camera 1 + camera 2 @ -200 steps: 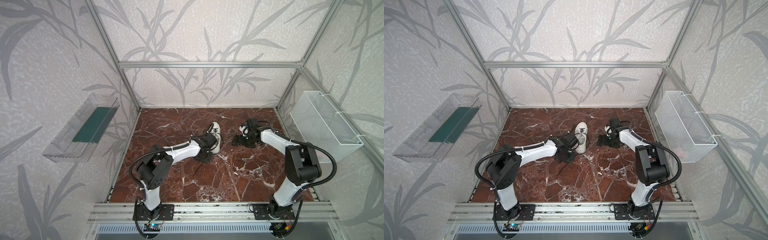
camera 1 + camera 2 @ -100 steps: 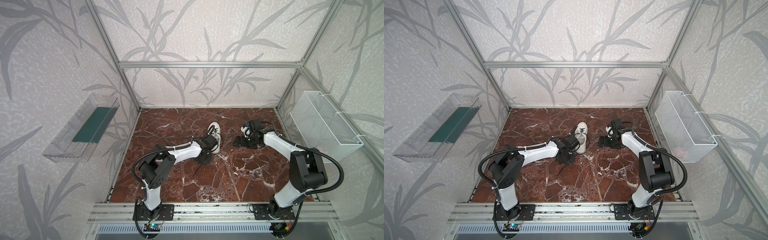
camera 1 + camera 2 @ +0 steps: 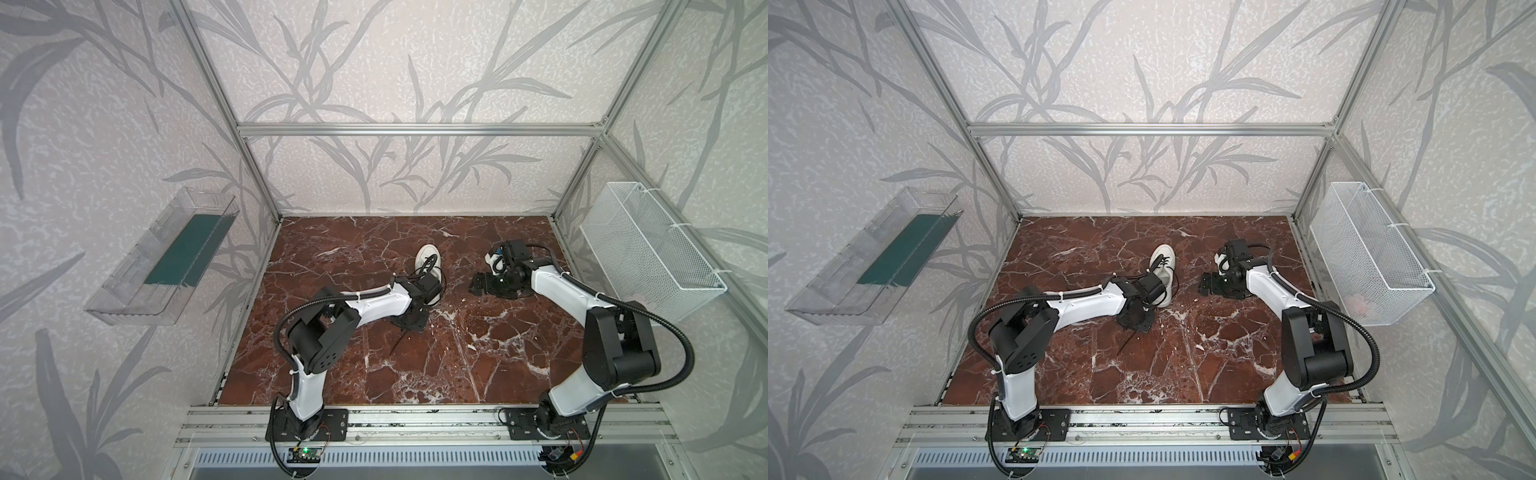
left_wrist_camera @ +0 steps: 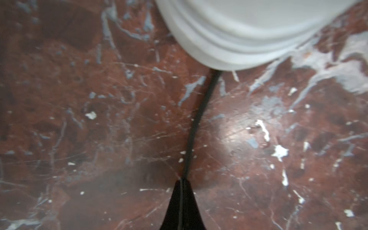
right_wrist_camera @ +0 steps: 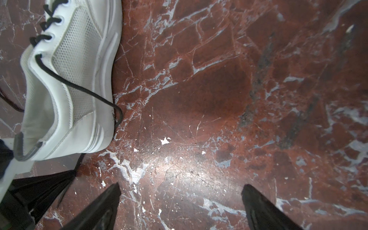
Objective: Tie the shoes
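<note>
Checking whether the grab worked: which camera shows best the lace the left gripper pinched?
The left wrist view: the black lace runs from under the sneaker into the shut left gripper. Both top views show only a thin lace tail; the right wrist view shows another strand.

Left gripper pinched, right gripper agape.

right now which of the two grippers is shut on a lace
The left gripper, by the white sneaker's heel: its jaws are pinched on a black lace. The right gripper stands open over bare marble, holding nothing.
</note>
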Controlling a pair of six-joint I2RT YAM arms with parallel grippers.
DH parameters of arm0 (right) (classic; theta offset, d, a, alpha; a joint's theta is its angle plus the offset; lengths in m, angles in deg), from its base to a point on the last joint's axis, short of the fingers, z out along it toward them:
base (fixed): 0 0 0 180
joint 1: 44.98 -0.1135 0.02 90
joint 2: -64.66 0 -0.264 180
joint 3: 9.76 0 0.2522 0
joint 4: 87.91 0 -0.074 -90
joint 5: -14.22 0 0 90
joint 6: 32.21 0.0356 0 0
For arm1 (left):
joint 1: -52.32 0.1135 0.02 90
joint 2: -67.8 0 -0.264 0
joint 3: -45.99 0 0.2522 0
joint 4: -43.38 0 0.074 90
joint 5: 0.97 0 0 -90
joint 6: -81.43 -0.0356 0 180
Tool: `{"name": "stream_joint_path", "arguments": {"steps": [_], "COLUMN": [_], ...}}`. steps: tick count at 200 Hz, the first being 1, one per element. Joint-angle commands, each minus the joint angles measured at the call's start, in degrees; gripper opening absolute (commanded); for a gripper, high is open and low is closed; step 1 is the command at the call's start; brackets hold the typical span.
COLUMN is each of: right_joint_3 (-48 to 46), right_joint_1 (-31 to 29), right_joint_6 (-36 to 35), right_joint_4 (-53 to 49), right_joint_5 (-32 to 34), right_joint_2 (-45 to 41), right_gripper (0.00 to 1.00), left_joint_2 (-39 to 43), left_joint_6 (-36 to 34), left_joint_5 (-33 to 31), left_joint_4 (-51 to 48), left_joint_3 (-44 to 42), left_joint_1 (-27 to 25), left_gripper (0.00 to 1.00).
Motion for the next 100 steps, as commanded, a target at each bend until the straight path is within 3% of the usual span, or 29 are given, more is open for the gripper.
{"name": "stream_joint_path", "arguments": {"steps": [1, 52, 100], "right_joint_3": [-1.29, -4.12, -5.31], "right_joint_1": [0.94, 3.97, 8.7], "right_joint_6": [0.31, 1.12, 2.72], "right_joint_4": [0.02, 1.34, 1.04], "right_joint_5": [0.28, -0.3, -0.29], "right_joint_2": [-2.4, -3.96, -5.27], "right_gripper": [0.95, 0.95, 0.96], "left_joint_2": [-1.64, -9.49, -19.04], "left_joint_6": [-0.09, -2.67, -4.11], "left_joint_5": [2.51, 4.87, 8.31], "left_joint_4": [-3.15, -10.3, -13.68], "left_joint_3": [4.0, 22.04, 41.22], "left_joint_1": [-2.55, -8.79, -10.61], "left_gripper": [0.0, 0.0, 0.0]}}
